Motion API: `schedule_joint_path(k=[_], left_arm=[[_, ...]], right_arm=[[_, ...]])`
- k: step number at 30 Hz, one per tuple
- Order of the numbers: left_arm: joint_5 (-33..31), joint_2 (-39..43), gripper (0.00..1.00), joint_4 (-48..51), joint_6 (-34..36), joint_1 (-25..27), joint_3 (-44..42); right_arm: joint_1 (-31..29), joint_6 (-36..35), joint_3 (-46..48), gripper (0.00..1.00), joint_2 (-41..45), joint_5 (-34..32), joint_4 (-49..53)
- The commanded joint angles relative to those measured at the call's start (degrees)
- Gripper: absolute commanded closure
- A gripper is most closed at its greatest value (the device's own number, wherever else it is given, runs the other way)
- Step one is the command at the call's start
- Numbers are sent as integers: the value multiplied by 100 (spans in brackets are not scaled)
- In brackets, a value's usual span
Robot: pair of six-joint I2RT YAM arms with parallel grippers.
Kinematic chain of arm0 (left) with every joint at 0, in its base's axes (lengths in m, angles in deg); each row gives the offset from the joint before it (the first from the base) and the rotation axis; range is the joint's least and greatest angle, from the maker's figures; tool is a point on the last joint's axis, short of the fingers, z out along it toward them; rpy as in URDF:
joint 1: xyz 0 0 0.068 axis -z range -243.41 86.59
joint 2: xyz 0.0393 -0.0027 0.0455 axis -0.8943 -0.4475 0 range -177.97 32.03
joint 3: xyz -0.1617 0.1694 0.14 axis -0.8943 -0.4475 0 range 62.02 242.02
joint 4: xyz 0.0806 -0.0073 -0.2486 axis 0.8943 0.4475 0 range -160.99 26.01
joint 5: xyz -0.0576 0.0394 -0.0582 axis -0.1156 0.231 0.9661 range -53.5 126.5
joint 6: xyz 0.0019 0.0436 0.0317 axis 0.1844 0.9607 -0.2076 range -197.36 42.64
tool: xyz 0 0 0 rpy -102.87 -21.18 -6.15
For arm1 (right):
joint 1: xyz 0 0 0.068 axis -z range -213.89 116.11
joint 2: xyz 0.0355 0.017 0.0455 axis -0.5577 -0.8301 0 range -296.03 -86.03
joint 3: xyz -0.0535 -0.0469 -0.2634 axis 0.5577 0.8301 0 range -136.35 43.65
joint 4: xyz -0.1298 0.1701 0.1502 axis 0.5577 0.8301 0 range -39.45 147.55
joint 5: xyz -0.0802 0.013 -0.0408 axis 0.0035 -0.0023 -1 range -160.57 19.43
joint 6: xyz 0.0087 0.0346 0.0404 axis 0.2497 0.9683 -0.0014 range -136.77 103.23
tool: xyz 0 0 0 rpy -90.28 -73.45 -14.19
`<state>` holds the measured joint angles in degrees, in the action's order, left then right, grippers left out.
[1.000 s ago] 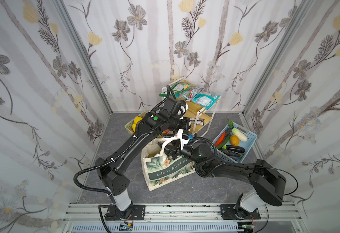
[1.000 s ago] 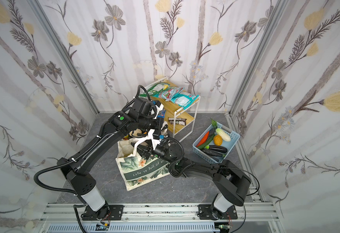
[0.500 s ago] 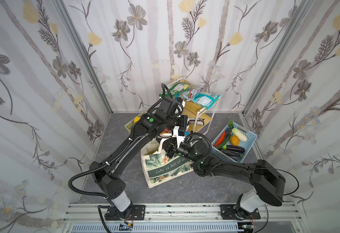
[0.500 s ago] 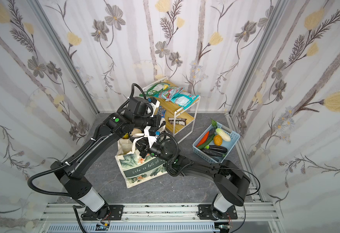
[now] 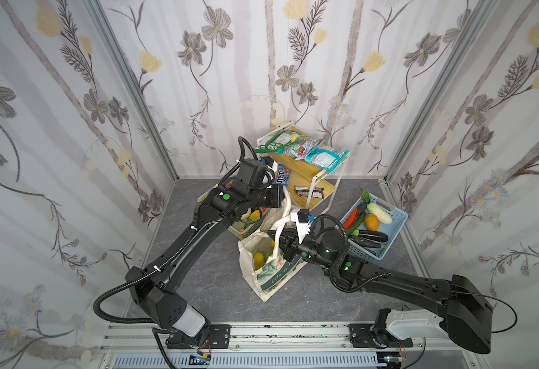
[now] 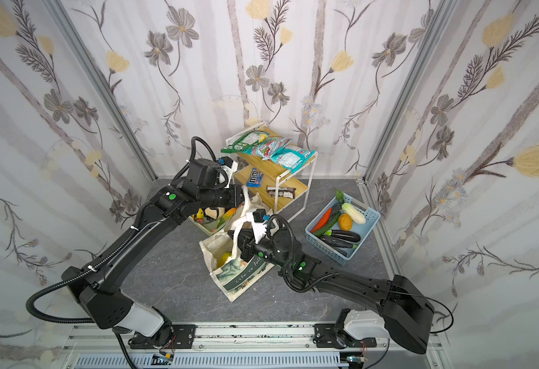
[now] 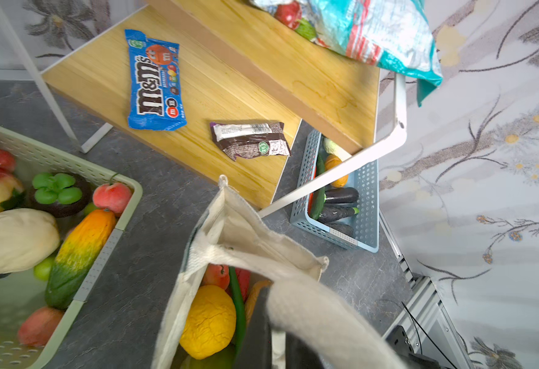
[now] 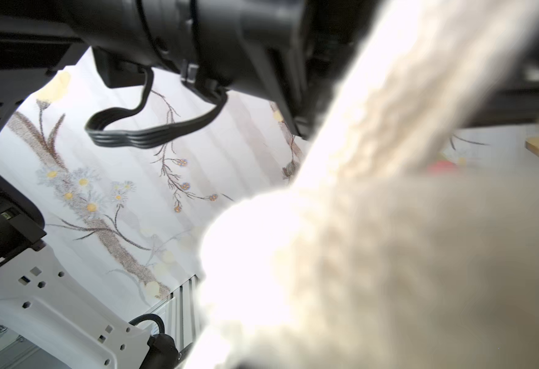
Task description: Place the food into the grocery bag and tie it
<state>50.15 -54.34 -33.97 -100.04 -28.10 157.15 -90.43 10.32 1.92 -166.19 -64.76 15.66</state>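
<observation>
The cream grocery bag point(image 5: 269, 271) point(image 6: 241, 274) stands open on the grey floor. Food lies inside it: a yellow fruit point(image 7: 209, 319) point(image 5: 258, 257), a red tomato point(image 7: 217, 276) and a green stalk. My left gripper point(image 5: 281, 198) point(image 6: 241, 196) point(image 7: 277, 338) is raised over the bag's far side, shut on a white rope handle point(image 7: 319, 316) that runs up from the bag. My right gripper point(image 5: 275, 238) point(image 6: 235, 239) sits over the bag mouth, shut on the other rope handle point(image 8: 389, 255). That rope fills the right wrist view and hides the jaws.
A pale green basket point(image 5: 239, 231) point(image 7: 102, 242) of toy fruit stands behind the bag on the left. A light blue basket point(image 5: 389, 236) point(image 6: 369, 223) of vegetables is on the right. A wooden shelf rack point(image 5: 306, 179) point(image 7: 230, 96) holding snack packets stands at the back.
My right gripper is still shut on a rope handle and has moved slightly right over the bag mouth. My left gripper, still shut on its handle, has drawn back a little.
</observation>
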Motion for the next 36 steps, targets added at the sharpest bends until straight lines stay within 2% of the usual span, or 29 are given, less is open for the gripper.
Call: schedule_joint_path(k=[1, 5, 8, 12, 20, 27, 36], left_arm=[[-12, 256, 100, -581, 35, -95, -304], [-125, 575, 100, -827, 140, -170, -739], [-153, 745, 100, -952, 234, -244, -1087], [-514, 972, 100, -1074, 284, -357, -1642], [-751, 1084, 100, -1320, 0, -790, -2486], [-554, 1175, 100, -1857, -395, -1261, -3154], [-1220, 1033, 100, -1710, -709, -1512, -3364]], right_arm=[[87, 484, 83, 100, 266, -600, 1247], [344, 1182, 209, 100, 764, -991, 2221], [446, 1585, 511, 100, 1336, -1295, 2433], [552, 1956, 777, 100, 2112, -1753, 2660], [1232, 2231, 1012, 100, 2656, -1615, 3088], [1752, 2468, 1349, 100, 2815, -1486, 3583], [2252, 2922, 2013, 100, 3338, -1447, 3595]])
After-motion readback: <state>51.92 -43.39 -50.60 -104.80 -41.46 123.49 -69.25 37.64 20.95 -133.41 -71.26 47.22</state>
